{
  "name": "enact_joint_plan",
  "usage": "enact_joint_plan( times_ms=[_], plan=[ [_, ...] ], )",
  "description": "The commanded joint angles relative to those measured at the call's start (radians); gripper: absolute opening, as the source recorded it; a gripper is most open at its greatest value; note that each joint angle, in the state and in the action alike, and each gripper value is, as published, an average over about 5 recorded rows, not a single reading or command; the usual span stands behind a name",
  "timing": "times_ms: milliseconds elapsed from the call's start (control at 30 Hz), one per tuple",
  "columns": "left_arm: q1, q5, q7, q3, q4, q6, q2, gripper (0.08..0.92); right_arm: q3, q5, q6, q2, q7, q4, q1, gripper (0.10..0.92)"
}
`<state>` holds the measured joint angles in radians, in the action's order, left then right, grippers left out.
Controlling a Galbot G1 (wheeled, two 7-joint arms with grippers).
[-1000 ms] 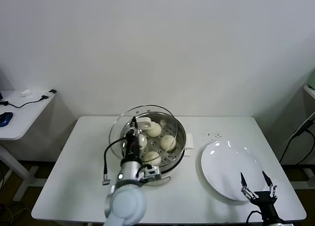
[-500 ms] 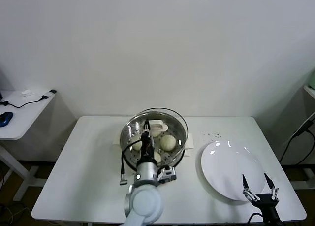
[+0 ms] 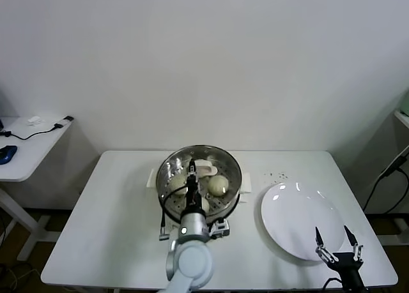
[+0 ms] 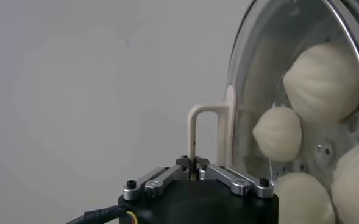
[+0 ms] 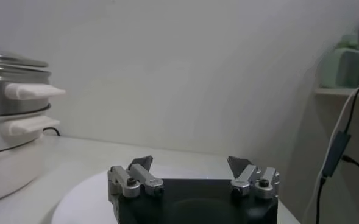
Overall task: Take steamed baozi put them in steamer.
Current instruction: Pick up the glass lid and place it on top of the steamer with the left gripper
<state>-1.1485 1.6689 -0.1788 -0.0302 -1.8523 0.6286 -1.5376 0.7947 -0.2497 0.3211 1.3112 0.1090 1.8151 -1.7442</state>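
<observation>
Left claw [image 4: 193, 168] clamped tight on lid handle [image 4: 206, 125]. Glass lid [image 3: 199, 172] just beyond claw, over steamer [image 3: 165, 178]; baozi [image 4: 278, 133] beneath. Lower level, centre rim, then release. Right claw [image 3: 339, 243] parked wide open, empty, beside plate [image 3: 287, 213].

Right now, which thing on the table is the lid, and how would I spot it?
Start at the white table and find the round shiny steel steamer near its middle, with cream-white buns inside. The round clear glass lid sits over it, its white handle pinched by the left claw. Unlike the flat white plate on the right, it is see-through.
</observation>
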Motion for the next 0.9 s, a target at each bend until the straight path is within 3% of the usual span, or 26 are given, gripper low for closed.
enact_joint_plan(
  times_ms=[33, 567, 900],
  plan=[
    [0.002, 0.010, 0.009, 0.007, 0.030, 0.000, -0.002, 0.134, -0.001, 0.000, 0.008, 0.000, 0.000, 0.001, -0.004, 0.823],
    [0.004, 0.002, 0.008, 0.015, 0.014, -0.011, 0.014, 0.155, -0.006, 0.002, 0.019, -0.001, 0.002, 0.002, -0.005, 0.823],
    [0.004, -0.054, -0.003, -0.003, -0.045, -0.009, 0.050, 0.424, -0.009, 0.003, 0.009, -0.006, 0.008, -0.006, 0.009, 0.823]
  ],
)
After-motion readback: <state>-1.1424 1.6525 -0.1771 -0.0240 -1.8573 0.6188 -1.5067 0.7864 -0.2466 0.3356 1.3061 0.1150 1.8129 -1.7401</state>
